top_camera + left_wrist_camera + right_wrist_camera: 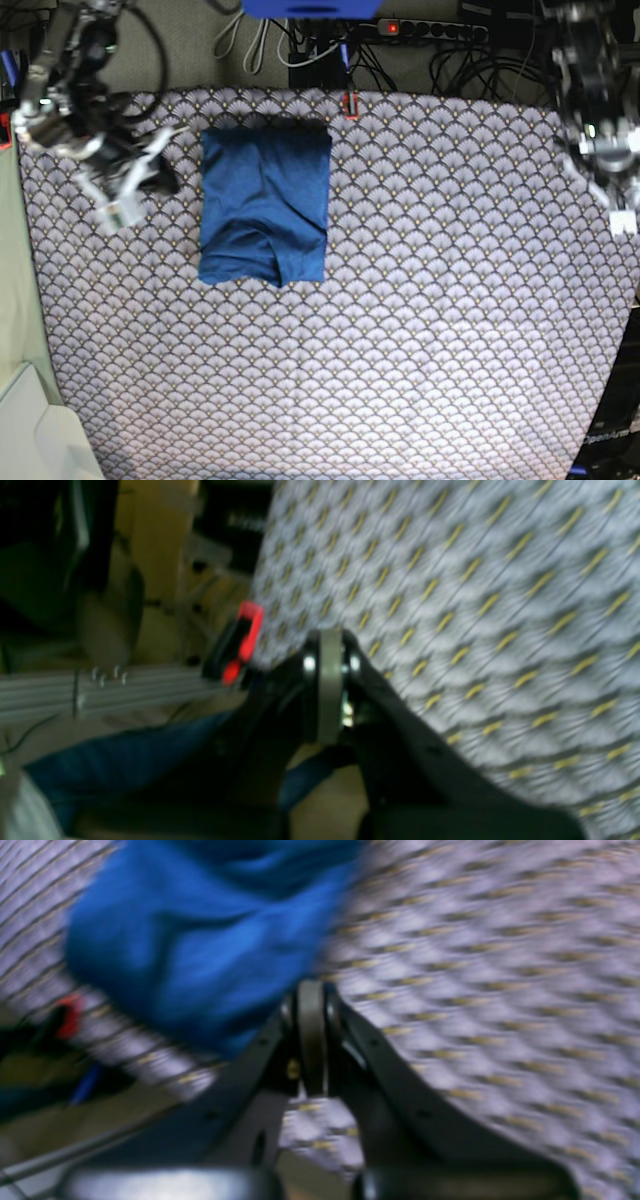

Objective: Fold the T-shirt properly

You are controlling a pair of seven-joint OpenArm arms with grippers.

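The blue T-shirt lies folded into a compact rectangle on the scallop-patterned tablecloth, at the far left of the middle. It fills the upper left of the right wrist view, blurred. My right gripper has its fingers pressed together with nothing between them, just short of the shirt's near edge; in the base view it hovers left of the shirt. My left gripper is shut and empty over the table's edge, far from the shirt, at the right side of the base view.
A red clamp grips the table's far edge; another one shows beside my left gripper. A power strip and cables lie behind the table. A white bin stands at the near left. Something dark blue lies below the table edge.
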